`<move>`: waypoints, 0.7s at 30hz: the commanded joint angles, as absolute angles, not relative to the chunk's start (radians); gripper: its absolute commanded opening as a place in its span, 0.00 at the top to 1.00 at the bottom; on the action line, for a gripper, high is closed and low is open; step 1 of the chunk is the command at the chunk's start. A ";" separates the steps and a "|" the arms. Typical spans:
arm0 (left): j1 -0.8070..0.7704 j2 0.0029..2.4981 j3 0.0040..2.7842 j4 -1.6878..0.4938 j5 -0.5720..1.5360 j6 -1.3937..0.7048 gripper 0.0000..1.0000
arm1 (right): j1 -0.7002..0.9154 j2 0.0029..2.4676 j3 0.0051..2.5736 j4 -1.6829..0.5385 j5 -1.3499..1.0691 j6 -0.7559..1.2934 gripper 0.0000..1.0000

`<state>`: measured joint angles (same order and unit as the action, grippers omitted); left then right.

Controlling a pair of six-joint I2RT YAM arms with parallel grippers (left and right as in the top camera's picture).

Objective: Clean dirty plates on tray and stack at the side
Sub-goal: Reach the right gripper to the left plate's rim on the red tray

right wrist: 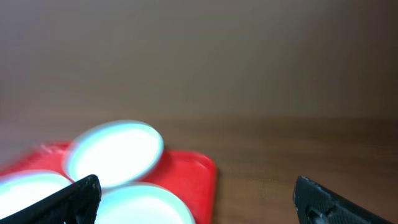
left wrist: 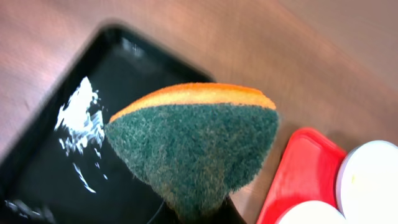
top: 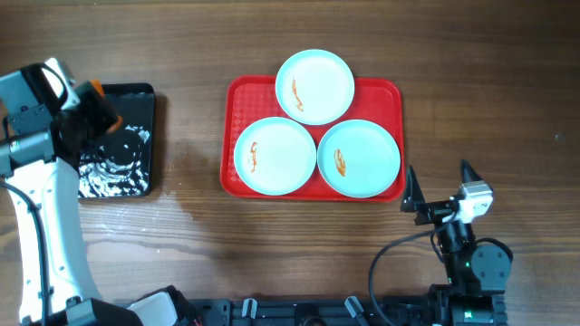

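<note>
Three pale plates lie on the red tray (top: 245,95): a far plate (top: 314,86), a front left plate (top: 275,156) and a front right plate (top: 358,158), each with an orange-red smear. My left gripper (top: 101,113) is over the black tray and shut on a green and orange sponge (left wrist: 196,143). My right gripper (top: 439,184) is open and empty, near the table's front, right of the red tray. The right wrist view shows the red tray's corner (right wrist: 199,171) and plates (right wrist: 115,152) ahead of its fingers (right wrist: 196,199).
A small glossy black tray (top: 113,145) with white foam stands at the left; it also shows in the left wrist view (left wrist: 74,143). Bare wooden table (top: 489,91) lies right of the red tray.
</note>
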<state>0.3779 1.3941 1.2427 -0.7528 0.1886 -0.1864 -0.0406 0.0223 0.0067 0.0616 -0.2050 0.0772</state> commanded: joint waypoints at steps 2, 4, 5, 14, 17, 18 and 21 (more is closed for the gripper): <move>0.377 1.403 1.244 -0.803 0.235 -0.202 0.96 | -0.036 0.024 0.006 0.051 -0.591 0.672 0.00; 0.377 1.403 1.244 -0.803 0.224 -0.202 0.96 | -0.036 0.024 0.006 0.047 -0.590 0.903 0.00; 0.378 1.403 1.244 -0.803 0.195 -0.202 0.96 | -0.036 0.024 0.006 0.060 -0.573 1.021 0.00; 0.377 1.410 1.244 -0.813 0.114 -0.202 0.95 | -0.037 0.043 0.089 0.469 -0.572 1.164 0.00; 0.377 1.410 1.244 -0.813 0.114 -0.202 0.95 | -0.037 0.137 0.245 0.344 -0.595 1.000 0.00; 0.377 1.410 1.244 -0.813 0.114 -0.202 0.95 | -0.037 0.176 0.296 0.300 -0.611 0.944 0.00; 0.377 1.410 1.244 -0.813 0.114 -0.202 0.95 | -0.036 0.391 0.539 0.093 -0.718 0.661 0.00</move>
<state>0.3779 1.4040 1.2427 -0.8162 0.1249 -0.1963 -0.0399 0.2169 0.3237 0.1936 -0.6048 0.9596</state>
